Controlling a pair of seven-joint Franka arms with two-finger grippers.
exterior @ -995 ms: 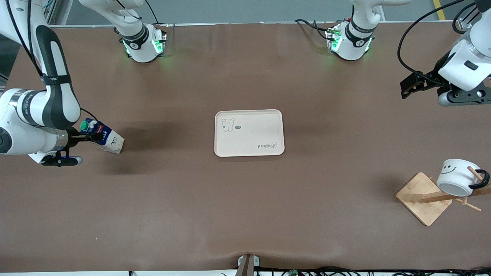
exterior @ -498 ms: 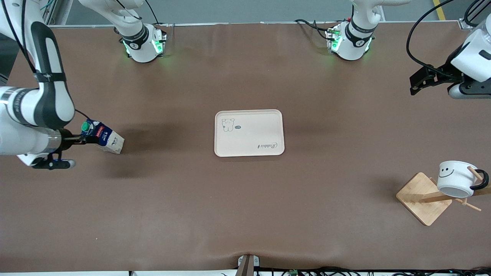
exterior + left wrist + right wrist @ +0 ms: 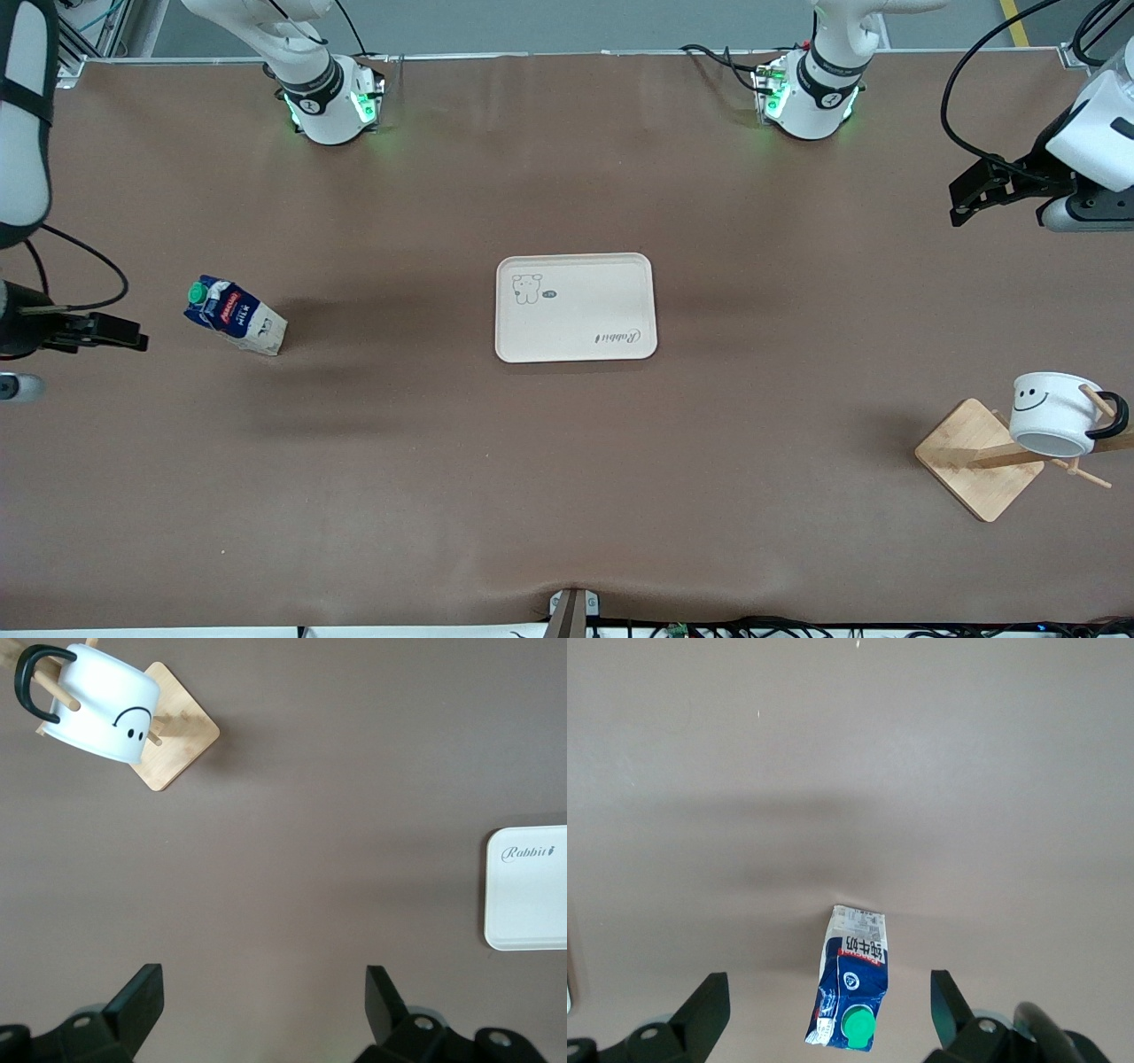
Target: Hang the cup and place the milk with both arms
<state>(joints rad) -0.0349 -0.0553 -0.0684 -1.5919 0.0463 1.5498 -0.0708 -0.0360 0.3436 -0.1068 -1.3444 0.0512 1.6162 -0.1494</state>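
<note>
— White cup (image 3: pixel 1054 412): where is it kept?
— Hung on the wooden rack (image 3: pixel 982 458), left gripper (image 3: pixel 966 197) spread wide above the table (image 3: pixel 567 496)

— Milk (image 3: pixel 235 315)?
— Stood on the table, right gripper (image 3: pixel 133 337) splayed empty beside it, tray (image 3: pixel 576 307) well apart

Both end effectors (image 3: pixel 261 1010) (image 3: pixel 828 1014) raised, agape

We take this for a robotics lab. Two white arms are bolted at the table's edge, the right arm's base (image 3: pixel 330 102) and the left arm's base (image 3: pixel 808 99) glowing green, with black cables (image 3: pixel 979 89) trailing from them. A plain brown mat (image 3: pixel 567 478) covers the whole table (image 3: pixel 567 567), and a grey floor (image 3: pixel 567 22) with a yellow line (image 3: pixel 1015 21) shows past it.
</note>
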